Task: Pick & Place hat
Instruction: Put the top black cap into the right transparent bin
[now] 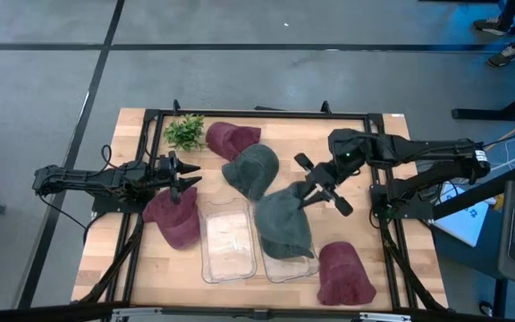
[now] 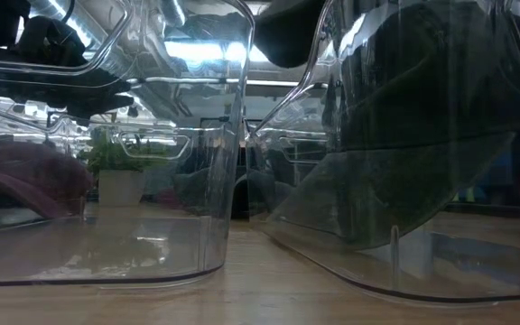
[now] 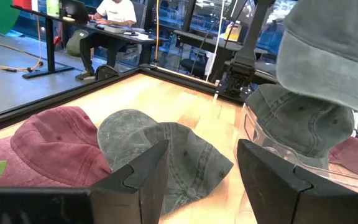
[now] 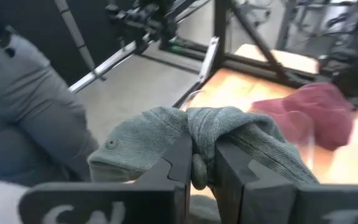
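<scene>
Right pincer (image 4: 202, 163) clamped on bunched fabric of green hat (image 1: 282, 224), held draped over right clear bin (image 1: 291, 265). Hat judged soft, light, floppy; crown fold best gripped. Left pincer (image 3: 199, 163) parted, empty, above maroon hat (image 1: 174, 217).

Small green plant (image 1: 184, 132) at far-left corner of wooden tabletop (image 1: 356, 134). Seated person (image 3: 114, 15) at a desk (image 3: 114, 31) in background room.

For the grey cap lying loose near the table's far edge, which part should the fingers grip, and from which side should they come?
Probably the soft crown of the loose grey fabric cap, taken from straight above. It lies slumped on the wooden table, so its folds stand up for pinching, while a dark red cap crowds its far side. The open left gripper is nearest.
</scene>
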`<control>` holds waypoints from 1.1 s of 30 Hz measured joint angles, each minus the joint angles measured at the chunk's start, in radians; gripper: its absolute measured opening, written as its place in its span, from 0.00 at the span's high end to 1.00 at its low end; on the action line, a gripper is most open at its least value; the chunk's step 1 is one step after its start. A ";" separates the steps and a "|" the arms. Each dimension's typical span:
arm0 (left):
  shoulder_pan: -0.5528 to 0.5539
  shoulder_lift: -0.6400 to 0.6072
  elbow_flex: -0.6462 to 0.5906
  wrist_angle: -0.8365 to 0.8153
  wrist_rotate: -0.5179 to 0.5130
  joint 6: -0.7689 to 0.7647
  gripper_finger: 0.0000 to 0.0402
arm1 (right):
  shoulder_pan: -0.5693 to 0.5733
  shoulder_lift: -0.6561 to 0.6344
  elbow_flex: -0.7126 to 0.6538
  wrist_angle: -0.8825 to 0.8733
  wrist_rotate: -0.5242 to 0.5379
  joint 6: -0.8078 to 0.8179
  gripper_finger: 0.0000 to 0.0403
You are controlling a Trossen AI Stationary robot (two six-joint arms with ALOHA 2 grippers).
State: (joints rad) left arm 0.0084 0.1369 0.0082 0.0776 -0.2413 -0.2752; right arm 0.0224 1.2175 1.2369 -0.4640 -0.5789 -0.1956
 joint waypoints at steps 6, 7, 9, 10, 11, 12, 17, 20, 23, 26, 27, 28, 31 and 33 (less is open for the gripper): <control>0.000 0.000 0.000 0.000 0.000 0.000 0.54 | 0.039 0.003 0.000 -0.037 0.001 -0.022 0.89; 0.000 0.000 0.000 0.000 0.000 0.000 0.54 | 0.044 0.006 0.000 -0.037 0.001 -0.023 0.90; 0.000 0.000 0.000 0.000 0.000 0.000 0.54 | 0.052 0.014 0.000 -0.045 0.002 -0.022 0.90; 0.000 0.000 0.000 0.000 0.000 0.000 0.54 | 0.055 0.020 0.000 -0.046 0.003 -0.022 0.90; 0.000 0.000 0.000 0.000 0.000 0.000 0.54 | 0.058 0.025 0.000 -0.046 0.008 -0.023 0.90; 0.000 0.000 0.000 0.000 0.000 0.000 0.54 | 0.061 0.032 0.000 -0.046 0.010 -0.023 0.90; 0.000 0.000 0.000 0.000 0.000 0.000 0.54 | 0.062 0.065 0.000 -0.044 0.010 -0.024 0.90; 0.000 0.000 0.000 0.000 0.000 0.000 0.54 | 0.062 0.077 0.000 -0.043 0.011 -0.024 0.90; 0.000 0.000 0.000 0.000 0.000 0.000 0.54 | 0.062 0.090 0.000 -0.043 0.010 -0.026 0.90; 0.000 0.000 0.000 0.000 0.000 0.000 0.54 | 0.062 0.102 0.000 -0.046 0.011 -0.026 0.90; 0.000 0.000 0.000 0.000 0.000 0.000 0.54 | 0.062 0.106 0.000 -0.055 0.011 -0.025 0.90; 0.000 0.000 0.000 0.000 0.000 0.000 0.54 | 0.062 0.109 0.000 -0.072 0.010 -0.024 0.90; 0.000 0.000 0.000 0.000 0.000 0.000 0.54 | 0.062 0.118 0.000 -0.149 0.011 -0.021 0.90; 0.000 0.000 0.000 0.000 0.000 0.000 0.54 | 0.062 0.122 0.000 -0.209 0.022 -0.022 0.90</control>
State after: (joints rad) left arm 0.0083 0.1368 0.0082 0.0776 -0.2413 -0.2752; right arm 0.0841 1.3392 1.2369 -0.6728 -0.5567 -0.2176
